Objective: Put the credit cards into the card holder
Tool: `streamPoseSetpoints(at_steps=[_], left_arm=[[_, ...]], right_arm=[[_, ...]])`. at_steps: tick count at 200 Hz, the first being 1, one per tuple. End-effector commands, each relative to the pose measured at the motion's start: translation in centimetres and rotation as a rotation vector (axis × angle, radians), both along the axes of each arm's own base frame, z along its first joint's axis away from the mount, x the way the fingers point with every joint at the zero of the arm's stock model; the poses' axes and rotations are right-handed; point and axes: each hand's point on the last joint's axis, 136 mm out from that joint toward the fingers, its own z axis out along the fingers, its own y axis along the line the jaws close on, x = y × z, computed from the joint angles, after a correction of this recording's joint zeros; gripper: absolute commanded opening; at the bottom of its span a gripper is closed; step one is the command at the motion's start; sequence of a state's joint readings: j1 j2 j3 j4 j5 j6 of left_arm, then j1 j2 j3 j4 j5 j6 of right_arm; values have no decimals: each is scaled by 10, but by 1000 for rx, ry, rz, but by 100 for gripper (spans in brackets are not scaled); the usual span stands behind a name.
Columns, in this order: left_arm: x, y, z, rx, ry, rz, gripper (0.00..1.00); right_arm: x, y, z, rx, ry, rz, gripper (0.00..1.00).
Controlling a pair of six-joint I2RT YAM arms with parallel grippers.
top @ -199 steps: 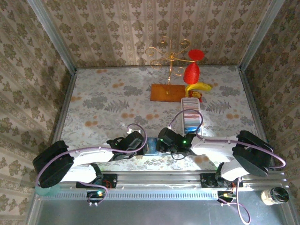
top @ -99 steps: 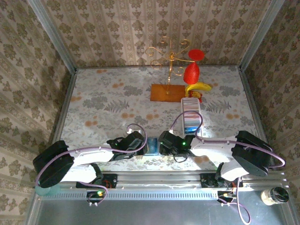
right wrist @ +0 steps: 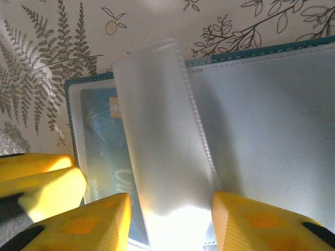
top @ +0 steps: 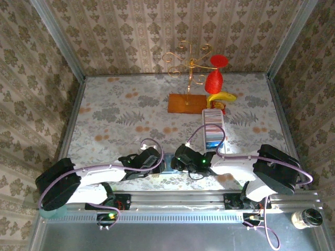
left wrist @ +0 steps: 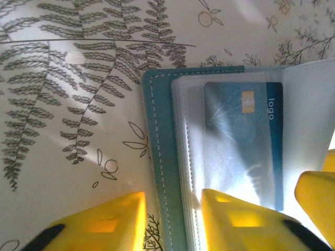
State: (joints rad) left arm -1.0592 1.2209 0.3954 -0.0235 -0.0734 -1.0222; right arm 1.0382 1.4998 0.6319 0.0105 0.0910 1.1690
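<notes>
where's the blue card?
Left wrist view: blue card in a clear sleeve of the open card holder, by its teal edge; holder lies centre of the table's near edge.

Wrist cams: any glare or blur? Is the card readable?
Left wrist: glare washes out the lower clear sleeve of the card holder, yet the blue card reads fine; yellow claw fingers are out of focus. Right wrist: blown-out highlight at the lower end of the sleeve flap, fingers soft. Top external: evenly lit.
</notes>
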Motion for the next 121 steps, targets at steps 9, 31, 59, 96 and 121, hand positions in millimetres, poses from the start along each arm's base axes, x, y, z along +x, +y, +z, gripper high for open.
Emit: streamPoseSetpoints(at_steps=[9,31,59,96,121], left_arm=[[-3,24,-5,45,-13,61,42],[-2,28,1,29,-42,74,45],[0,41,8,39,-70,110,45],[3,64,18,82,-112,174,40],[3,72,21,76,-124,194,39]], right_arm=[[0,8,2,77,-3,-25,44],[1,12,4,91,-8,-19,44],[4,21,11,132,-22,-10,43],[4,35,18,166,-29,21,42],[5,45,24,193,-36,35,42]])
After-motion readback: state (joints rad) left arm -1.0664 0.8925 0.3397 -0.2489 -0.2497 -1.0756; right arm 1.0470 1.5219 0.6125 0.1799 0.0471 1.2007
